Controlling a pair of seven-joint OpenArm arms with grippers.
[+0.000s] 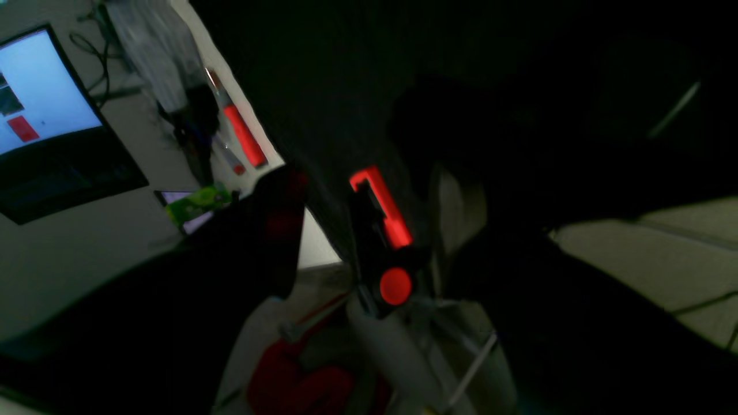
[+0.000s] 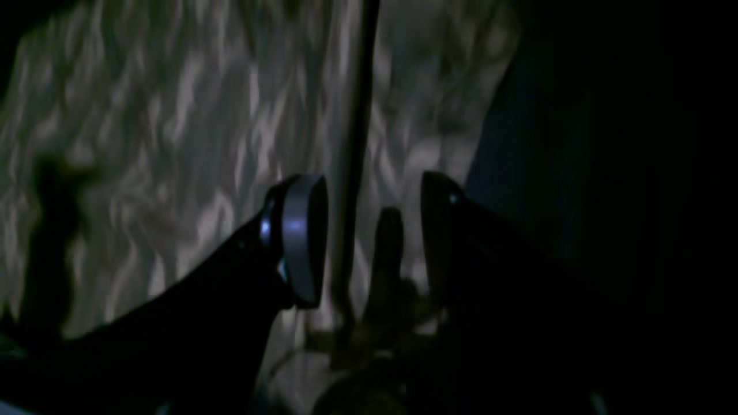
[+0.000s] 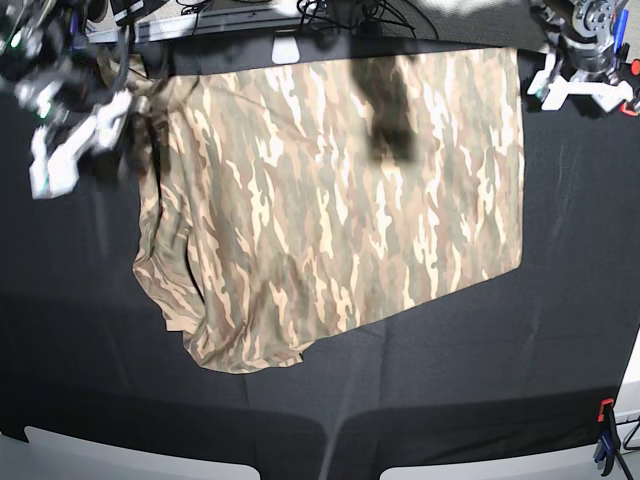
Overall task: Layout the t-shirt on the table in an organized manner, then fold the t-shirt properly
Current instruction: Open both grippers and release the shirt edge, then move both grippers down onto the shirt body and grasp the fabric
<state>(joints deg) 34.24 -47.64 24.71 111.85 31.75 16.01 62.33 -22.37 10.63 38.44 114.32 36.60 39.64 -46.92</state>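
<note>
The camouflage t-shirt (image 3: 340, 200) lies spread over the black table (image 3: 560, 330). Its left side is bunched and its lower left corner rumpled. My right gripper (image 3: 75, 145) hovers at the shirt's upper left edge. In the right wrist view its fingers (image 2: 302, 239) stand apart over the streaked fabric (image 2: 144, 144), holding nothing. My left gripper (image 3: 575, 90) is off the shirt's upper right corner, near the table's far edge, open and empty. The left wrist view is dark and blurred and shows no shirt.
A red clamp grips the table's edge in the left wrist view, with a lit monitor (image 1: 40, 92) beyond. Another clamp (image 3: 605, 440) sits at the front right corner. Cables (image 3: 330, 12) run along the far edge.
</note>
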